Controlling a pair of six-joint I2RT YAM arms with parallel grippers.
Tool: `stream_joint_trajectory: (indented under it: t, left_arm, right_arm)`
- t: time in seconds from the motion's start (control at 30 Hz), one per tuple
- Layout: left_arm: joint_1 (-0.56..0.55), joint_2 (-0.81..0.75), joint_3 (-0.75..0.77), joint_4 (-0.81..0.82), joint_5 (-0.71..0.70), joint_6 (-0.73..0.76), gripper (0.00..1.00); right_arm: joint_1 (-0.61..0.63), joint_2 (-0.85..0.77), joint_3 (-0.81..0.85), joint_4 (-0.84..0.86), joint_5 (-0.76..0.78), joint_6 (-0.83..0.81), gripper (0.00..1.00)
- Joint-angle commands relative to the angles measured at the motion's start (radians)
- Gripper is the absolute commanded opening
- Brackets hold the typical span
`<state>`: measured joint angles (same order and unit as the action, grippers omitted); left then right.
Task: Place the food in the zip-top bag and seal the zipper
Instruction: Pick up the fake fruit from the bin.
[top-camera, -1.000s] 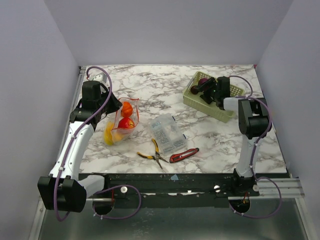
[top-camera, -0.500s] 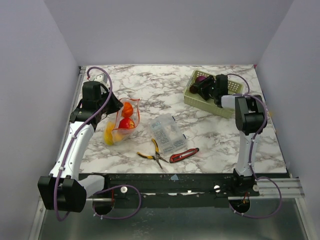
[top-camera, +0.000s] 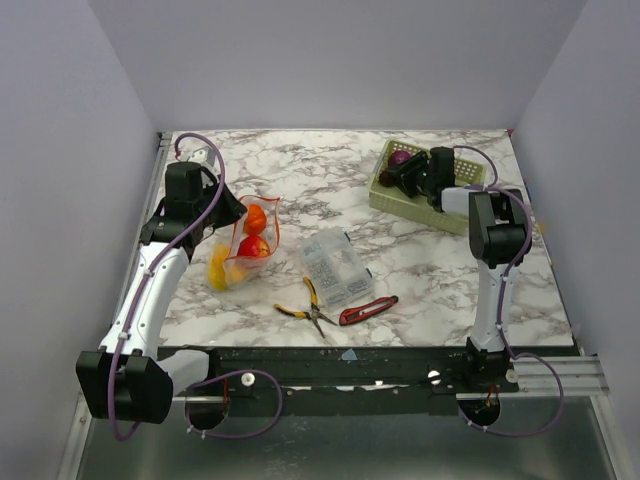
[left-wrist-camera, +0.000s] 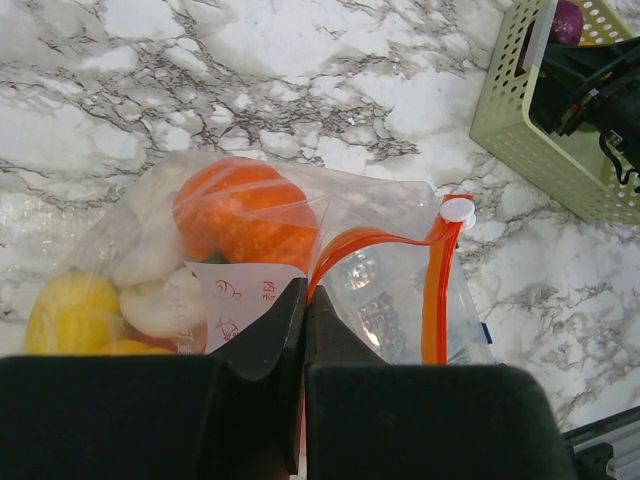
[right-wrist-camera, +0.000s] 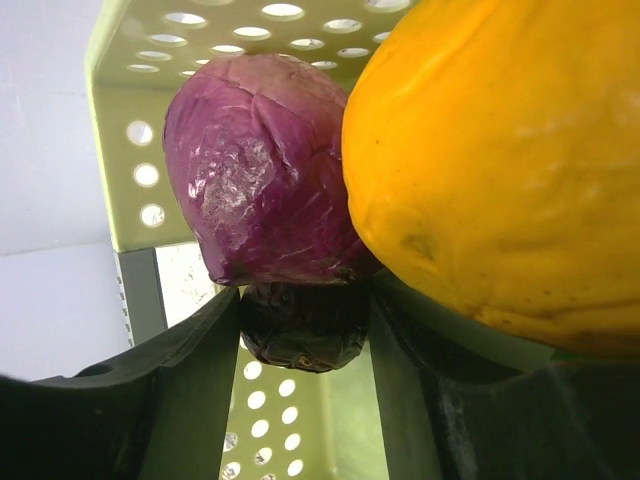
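Two arms were seen over a marble counter (top-camera: 300, 170). Left fingers (left-wrist-camera: 304, 300) were pressed flat together on the mouth edge of the bag (left-wrist-camera: 390, 300), pinching the film where the zipper (left-wrist-camera: 432, 290) began. No gap showed between them. From that pinch the zipper curved up to a white slider (left-wrist-camera: 457, 210) and ran back down as a second line. The two runs stood apart, so the mouth was unsealed.

The bag lay at the left of the counter, just beside the left arm. Inside it were an orange fruit (left-wrist-camera: 245, 210) nearest the mouth, a yellow fruit (left-wrist-camera: 60, 315) at the closed end, and a red fruit (top-camera: 252, 247) between them.

Right fingers (top-camera: 403, 173) were down inside a green basket (top-camera: 415, 210) at the back right, well apart from the bag. They stood narrow, one on each side of a dark piece (right-wrist-camera: 305, 330) that filled the gap and touched both. A purple cabbage (right-wrist-camera: 260, 170) sat directly above that piece, touching it. A large yellow-orange fruit (right-wrist-camera: 500, 160) crowded in beside both.

Between bag and basket lay a clear parts box (top-camera: 337, 267). Near the front edge lay pliers (top-camera: 305, 303) with yellow handles and a red-handled tool (top-camera: 368, 310), just beside each other.
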<state>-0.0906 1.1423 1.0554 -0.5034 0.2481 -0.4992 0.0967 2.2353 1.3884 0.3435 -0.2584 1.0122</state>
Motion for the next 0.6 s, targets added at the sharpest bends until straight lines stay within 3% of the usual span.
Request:
stream_joint_trajectory:
  t: [0.0, 0.27, 0.57]
  left_arm:
    - [0.008, 0.005, -0.002, 0.015, 0.027, -0.004, 0.00]
    - [0.008, 0.002, -0.005, 0.015, 0.022, -0.002, 0.00]
    - [0.008, -0.001, -0.008, 0.017, 0.023, -0.004, 0.00]
  right_arm:
    - [0.003, 0.052, 0.013, -0.057, -0.004, -0.012, 0.49]
    - [0.002, -0.044, -0.053, -0.009, 0.002, -0.011, 0.24]
    - [-0.009, -0.209, -0.182, 0.037, 0.034, -0.017, 0.07]
